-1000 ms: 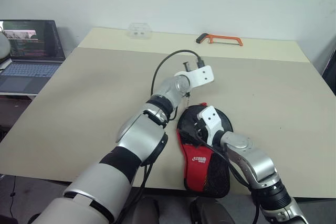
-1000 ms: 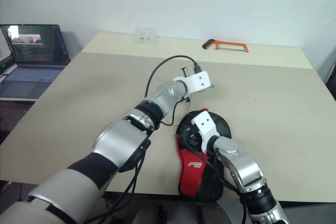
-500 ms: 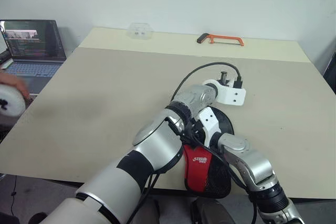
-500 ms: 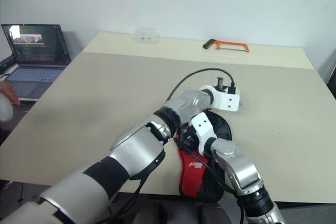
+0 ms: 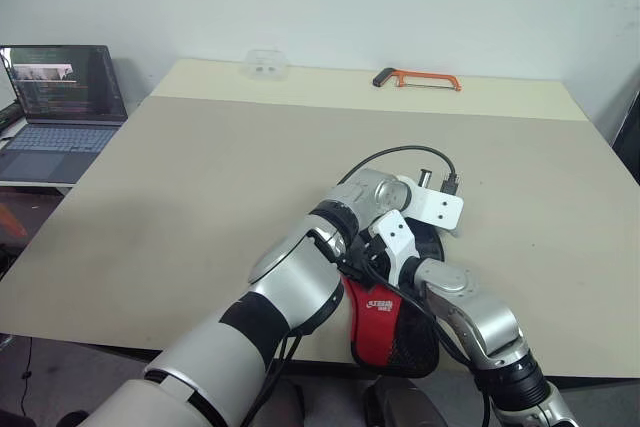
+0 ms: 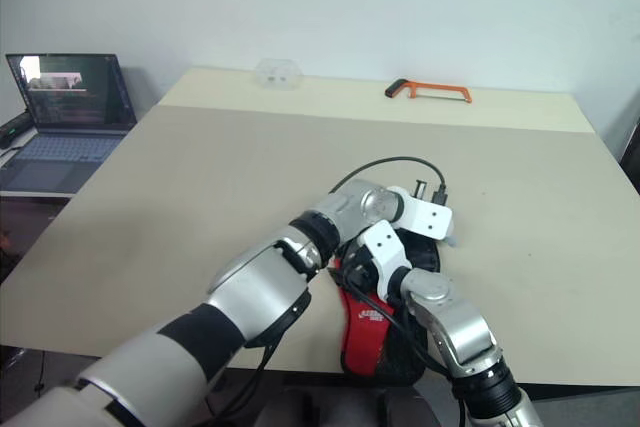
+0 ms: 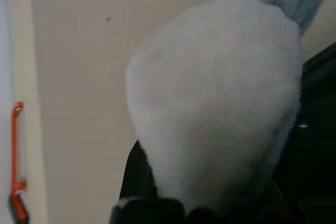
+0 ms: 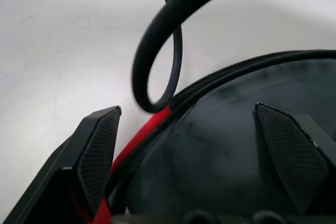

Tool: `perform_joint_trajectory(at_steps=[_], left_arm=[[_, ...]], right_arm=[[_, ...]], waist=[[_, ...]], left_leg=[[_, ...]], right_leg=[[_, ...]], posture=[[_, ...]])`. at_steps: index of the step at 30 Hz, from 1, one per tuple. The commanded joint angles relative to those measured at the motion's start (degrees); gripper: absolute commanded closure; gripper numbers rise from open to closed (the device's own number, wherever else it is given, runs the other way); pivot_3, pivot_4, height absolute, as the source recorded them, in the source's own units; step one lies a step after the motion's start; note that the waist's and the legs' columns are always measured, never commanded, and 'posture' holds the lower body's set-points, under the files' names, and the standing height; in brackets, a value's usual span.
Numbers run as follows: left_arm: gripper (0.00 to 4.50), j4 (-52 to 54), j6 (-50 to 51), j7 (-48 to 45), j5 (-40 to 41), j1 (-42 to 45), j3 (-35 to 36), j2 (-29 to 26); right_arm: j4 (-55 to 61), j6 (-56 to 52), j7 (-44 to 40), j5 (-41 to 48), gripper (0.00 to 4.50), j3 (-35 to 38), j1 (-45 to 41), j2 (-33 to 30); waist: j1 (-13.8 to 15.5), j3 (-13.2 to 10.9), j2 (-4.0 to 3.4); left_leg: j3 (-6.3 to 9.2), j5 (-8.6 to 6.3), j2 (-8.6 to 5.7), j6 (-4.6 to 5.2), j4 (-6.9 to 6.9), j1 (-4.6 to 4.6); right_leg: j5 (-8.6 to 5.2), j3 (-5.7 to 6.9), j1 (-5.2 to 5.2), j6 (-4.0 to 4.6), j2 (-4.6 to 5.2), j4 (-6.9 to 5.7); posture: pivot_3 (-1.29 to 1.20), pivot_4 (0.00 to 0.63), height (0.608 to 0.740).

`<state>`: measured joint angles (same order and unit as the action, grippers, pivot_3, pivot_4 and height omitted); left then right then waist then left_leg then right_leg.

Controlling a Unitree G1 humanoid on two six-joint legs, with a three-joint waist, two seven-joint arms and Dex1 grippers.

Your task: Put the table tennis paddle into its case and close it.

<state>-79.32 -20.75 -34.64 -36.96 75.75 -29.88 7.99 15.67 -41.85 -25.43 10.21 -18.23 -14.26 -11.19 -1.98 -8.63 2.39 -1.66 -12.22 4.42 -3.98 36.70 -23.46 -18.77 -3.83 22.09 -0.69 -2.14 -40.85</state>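
Note:
The case [image 5: 385,322], dark grey and red with a white logo and a black mesh pocket, lies at the table's near edge with its round end away from me. The table tennis paddle is hidden. My left arm reaches across that round end, and my left gripper [image 5: 450,229] is low at its far right rim. The grey-blue plush ball [image 7: 210,87] sits right in front of it in the left wrist view. My right gripper [image 8: 194,150] hovers open over the case's dark round face, one finger [image 8: 94,150] outside the zip line.
An orange hacksaw [image 5: 420,77] and a small clear plastic box [image 5: 265,64] lie at the table's far edge. A laptop [image 5: 60,97] stands on a side table to the left. A black cable [image 5: 390,154] loops above my left wrist.
My left arm has swung from the left of the case to its right and sunk over the round end. A person's hand seen at the left edge half a second ago is now lower and mostly out of view. My right arm has kept still.

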Motion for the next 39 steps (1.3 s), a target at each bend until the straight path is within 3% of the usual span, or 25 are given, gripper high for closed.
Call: perform_joint_trajectory(at_steps=[1, 5, 7, 11, 19, 24, 29, 31, 39], left_arm=[[1.9, 1.18, -1.46, -2.94, 1.45, -2.1, 0.26, 2.75], [0.46, 2.02, 0.15, -4.9, 7.55, 0.03, 6.46, 2.18], [0.05, 2.37, 0.2, -6.19, 8.29, 1.34, 7.24, 1.01], [0.05, 4.14, -3.88, -14.12, 9.87, 3.69, 7.85, -3.41], [0.05, 13.41, -4.86, -38.33, 22.86, 3.99, 15.49, -13.59], [0.05, 23.5, 2.84, -47.51, 32.24, 2.56, 21.11, -22.45], [0.05, 31.89, 9.95, -50.78, 37.13, -0.16, 23.95, -31.12], [0.05, 36.95, 17.9, -53.59, 42.06, -2.47, 26.84, -35.08], [0.05, 66.89, 41.05, -51.54, 53.4, -21.89, 27.2, -43.16]], right_arm=[[-5.16, -1.75, -0.56, -0.01, 0.0, -0.8, -0.67, 0.28], [-6.03, -1.52, -1.27, -0.17, 0.0, -0.94, -1.31, 0.29], [-6.32, -1.57, -1.42, -0.07, 0.0, -0.76, -1.44, 0.32], [-6.8, -1.52, -1.79, 0.03, 0.0, -0.52, -1.62, 0.24], [-7.66, -0.65, -3.4, -0.61, 0.0, -0.92, -2.29, -1.1], [-5.9, -0.27, -7.48, 0.06, 0.0, -1.69, -2.32, -5.0], [-2.68, -1.11, -10.63, 1.32, 0.0, -1.39, -1.96, -8.22], [-0.11, -1.52, -12.08, 2.0, 0.0, -0.36, -2.18, -10.2], [19.39, -9.35, -21.32, 11.41, 0.0, 10.77, -5.07, -27.46]], waist=[[-0.07, 0.03, 0.0], [-0.08, 0.03, 0.01], [-0.1, 0.02, 0.02], [-0.15, 0.0, -0.01], [-0.44, -0.05, -0.06], [-0.88, -0.07, -0.09], [-0.86, -0.09, -0.12], [-0.9, -0.11, -0.14], [-0.69, -0.87, -0.56]], left_leg=[[0.0, 0.0, 0.0, 0.0, -0.01, 0.01], [0.0, 0.0, 0.01, 0.0, -0.02, 0.01], [-0.01, 0.0, 0.0, 0.0, -0.02, -0.02], [0.0, 0.0, 0.0, 0.0, -0.04, -0.11], [0.0, 0.0, 0.01, 0.0, -0.08, -0.17], [0.0, 0.0, 0.03, 0.0, -0.07, -0.21], [0.05, 0.0, 0.06, 0.0, -0.08, -0.23], [0.06, 0.0, 0.08, 0.0, -0.04, -0.26], [0.13, 0.01, 0.19, -0.01, 0.01, -0.37]], right_leg=[[0.0, -0.01, 0.0, 0.0, -0.01, 0.0], [0.0, -0.02, 0.0, 0.0, -0.02, 0.0], [0.0, -0.03, 0.03, 0.0, -0.02, 0.0], [0.0, -0.01, 0.11, 0.0, -0.03, 0.04], [0.0, -0.01, 0.17, 0.0, -0.04, 0.04], [0.0, 0.0, 0.19, 0.0, -0.04, 0.04], [0.0, 0.07, 0.18, 0.0, -0.04, 0.1], [0.0, 0.09, 0.19, 0.0, -0.04, 0.09], [0.0, 0.19, 0.25, 0.02, -0.02, 0.06]], posture=[[0.0, 0.15, 0.74], [0.0, 0.15, 0.74], [0.0, 0.15, 0.74], [0.0, 0.15, 0.74], [0.0, 0.15, 0.74], [0.0, 0.15, 0.74], [0.0, 0.15, 0.74], [0.0, 0.15, 0.74], [0.0, 0.15, 0.74]])
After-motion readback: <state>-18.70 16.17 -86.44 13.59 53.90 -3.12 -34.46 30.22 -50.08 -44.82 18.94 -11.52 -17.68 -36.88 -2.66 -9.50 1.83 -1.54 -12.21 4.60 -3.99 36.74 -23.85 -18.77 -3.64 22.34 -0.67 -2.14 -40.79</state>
